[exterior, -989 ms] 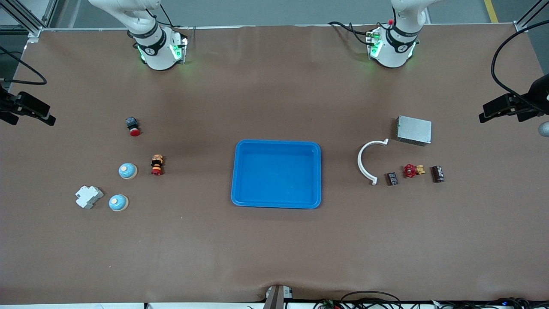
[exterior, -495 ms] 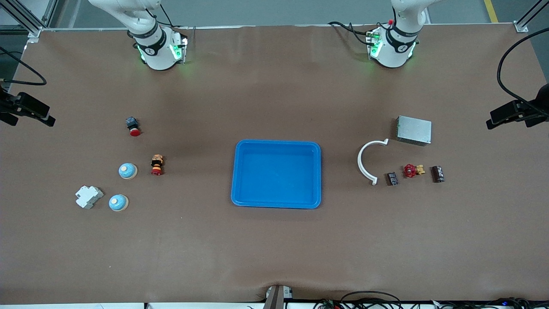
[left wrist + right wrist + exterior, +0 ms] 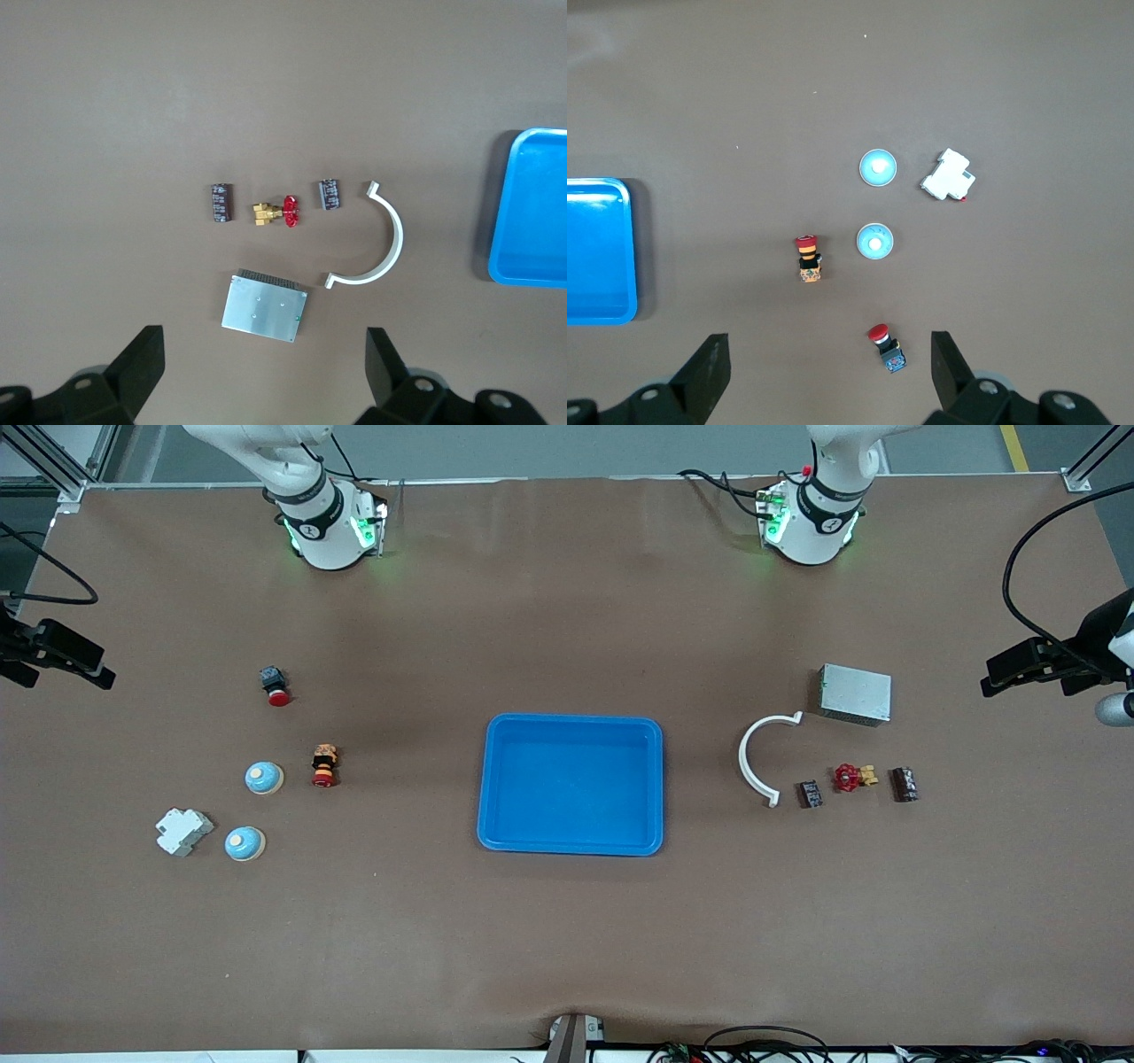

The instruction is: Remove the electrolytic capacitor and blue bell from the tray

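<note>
Two dark capacitors (image 3: pixel 810 794) (image 3: pixel 904 784) lie toward the left arm's end of the table, with a red valve (image 3: pixel 849 777) between them. The left wrist view shows the capacitors (image 3: pixel 221 203) (image 3: pixel 330 194) too. Two blue bells (image 3: pixel 264 778) (image 3: pixel 244 843) sit toward the right arm's end and also appear in the right wrist view (image 3: pixel 878 167) (image 3: pixel 874 241). A blue tray (image 3: pixel 572 719) lies empty mid-table. My left gripper (image 3: pixel 263 354) hangs open high over the metal box (image 3: pixel 264 306). My right gripper (image 3: pixel 829 354) hangs open high beside a red push button (image 3: pixel 885 347).
A white curved clamp (image 3: pixel 759 757) lies beside the capacitors, between them and the tray. A red and yellow button (image 3: pixel 324 766) and a white breaker block (image 3: pixel 183 831) lie beside the bells. Bare brown table surrounds the tray.
The left arm's hand at the edge of the front view has shifted slightly back and forth. The right arm's hand and everything on the table stayed put.
</note>
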`<state>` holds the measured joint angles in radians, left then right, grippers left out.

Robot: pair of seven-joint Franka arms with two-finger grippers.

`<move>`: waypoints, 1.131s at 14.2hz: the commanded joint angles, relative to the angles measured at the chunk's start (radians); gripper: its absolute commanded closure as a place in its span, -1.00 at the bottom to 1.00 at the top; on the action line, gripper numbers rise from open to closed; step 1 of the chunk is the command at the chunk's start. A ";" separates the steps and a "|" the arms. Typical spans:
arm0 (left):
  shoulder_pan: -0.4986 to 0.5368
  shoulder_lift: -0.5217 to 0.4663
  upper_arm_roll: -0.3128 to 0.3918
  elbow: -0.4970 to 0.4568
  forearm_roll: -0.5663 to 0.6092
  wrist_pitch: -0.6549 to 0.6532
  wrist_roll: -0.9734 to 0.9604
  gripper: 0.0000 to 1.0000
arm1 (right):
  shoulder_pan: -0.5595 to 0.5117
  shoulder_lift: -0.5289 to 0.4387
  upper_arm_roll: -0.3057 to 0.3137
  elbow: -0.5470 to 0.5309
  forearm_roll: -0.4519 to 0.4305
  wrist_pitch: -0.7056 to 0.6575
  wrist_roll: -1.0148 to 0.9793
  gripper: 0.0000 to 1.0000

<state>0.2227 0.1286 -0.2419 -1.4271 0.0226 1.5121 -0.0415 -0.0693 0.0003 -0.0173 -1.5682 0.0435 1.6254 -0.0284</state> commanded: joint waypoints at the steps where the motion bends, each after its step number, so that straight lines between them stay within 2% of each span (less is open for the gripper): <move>1: -0.109 0.000 0.165 0.007 0.005 0.002 0.022 -1.00 | -0.014 -0.014 0.010 -0.016 -0.007 0.008 -0.010 -1.00; 2: -0.138 0.003 0.200 0.007 0.005 0.006 0.022 -1.00 | -0.014 -0.014 0.010 -0.016 -0.008 0.008 -0.010 -1.00; 7: -0.134 0.020 0.205 0.005 0.007 0.016 0.022 -1.00 | -0.014 -0.014 0.010 -0.016 -0.008 0.007 -0.011 -1.00; 16: -0.151 0.022 0.159 0.005 0.007 0.065 0.015 -1.00 | -0.014 -0.014 0.010 -0.026 -0.008 0.007 -0.013 -1.00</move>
<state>0.0724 0.1547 -0.0792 -1.4273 0.0226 1.5692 -0.0294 -0.0693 0.0004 -0.0174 -1.5770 0.0434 1.6254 -0.0293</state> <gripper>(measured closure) 0.000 0.000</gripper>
